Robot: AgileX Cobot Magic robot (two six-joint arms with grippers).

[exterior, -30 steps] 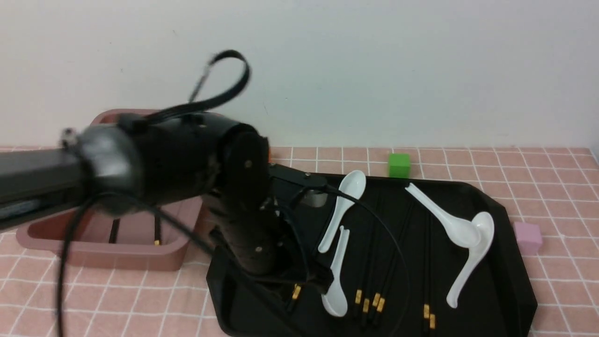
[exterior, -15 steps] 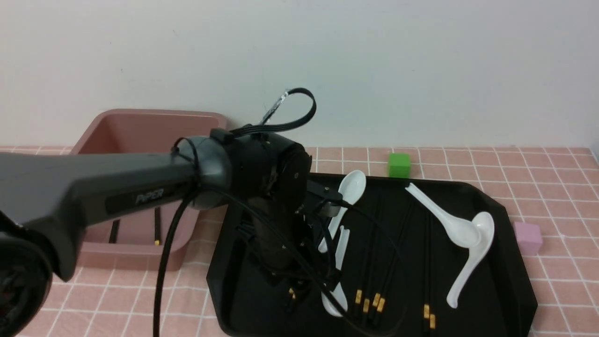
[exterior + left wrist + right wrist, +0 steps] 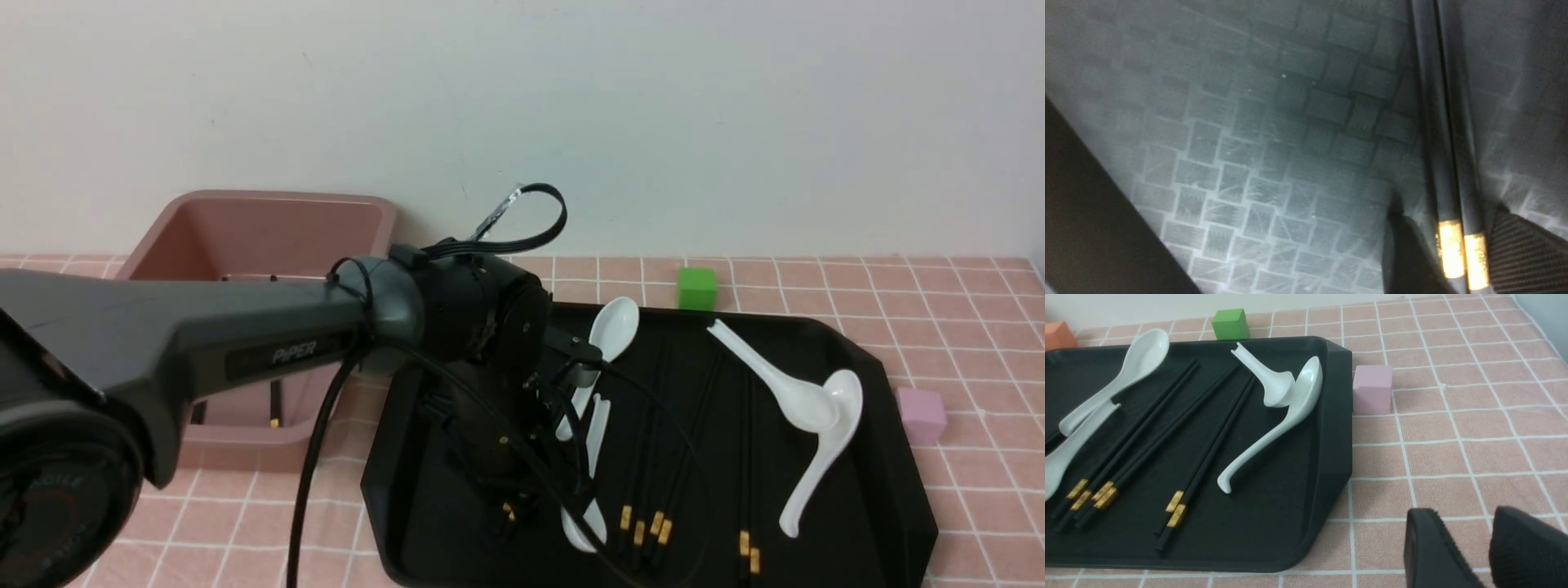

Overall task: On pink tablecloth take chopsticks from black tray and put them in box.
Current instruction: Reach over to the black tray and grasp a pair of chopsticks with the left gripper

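The left claw (image 3: 1457, 265) is cut off at the wrist view's edge, so whether its fingers (image 3: 1523, 253) pinch the chopsticks (image 3: 1447, 163) lying between them can't be told. From the front, its own wrist hides it, and the arm (image 3: 204, 343) covers part of the box (image 3: 245, 220).

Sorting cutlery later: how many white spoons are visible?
4, all on the black tray: two overlapping spoons at its right, two beside the left arm, which may hide more.
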